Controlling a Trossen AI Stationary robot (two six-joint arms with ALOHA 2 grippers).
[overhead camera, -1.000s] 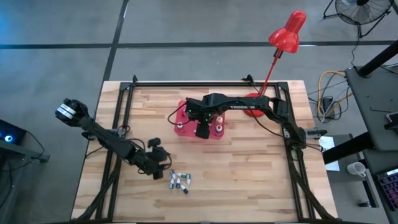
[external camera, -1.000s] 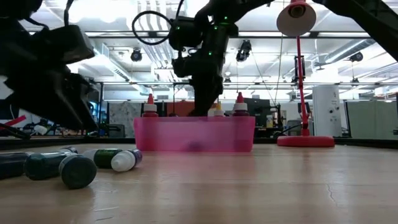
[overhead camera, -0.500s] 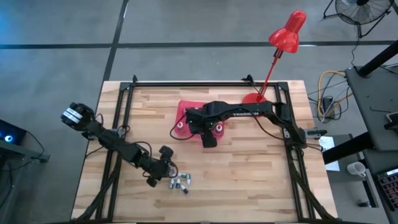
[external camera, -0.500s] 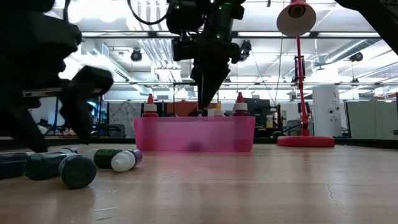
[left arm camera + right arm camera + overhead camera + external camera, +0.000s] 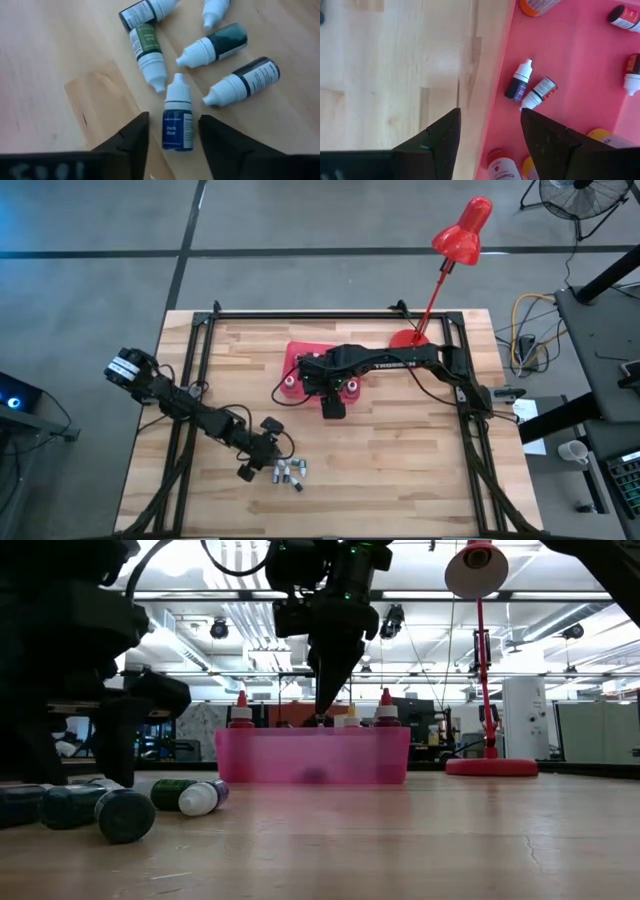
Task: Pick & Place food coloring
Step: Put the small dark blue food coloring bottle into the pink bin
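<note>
Surroundings: butcher-block table (image 5: 400, 470) with a black frame, a red desk lamp (image 5: 460, 235) at the far right corner, and a pink-red tray (image 5: 295, 358) near the far middle.
Blockers: right arm sprawls over the tray in the high view, so most of its contents are hidden there; from the low view the left arm is just a dark mass on the left.
Loose bottles: little pile of food coloring vials (image 5: 290, 472) lying on their sides near the front edge, white caps and dark labels.
Left gripper (image 5: 172, 131): fingers apart, straddling one dark-blue-labelled vial (image 5: 177, 122); looks like they aren't pinching it, though the contact line is hard to read.
Right gripper (image 5: 490, 135): released and empty, hanging over the tray's near rim, fingers apart.
Tray contents: at least four small vials (image 5: 530, 87) lying flat on the floor, plus bigger red- and orange-topped bottles (image 5: 385, 705) standing along the walls.
</note>
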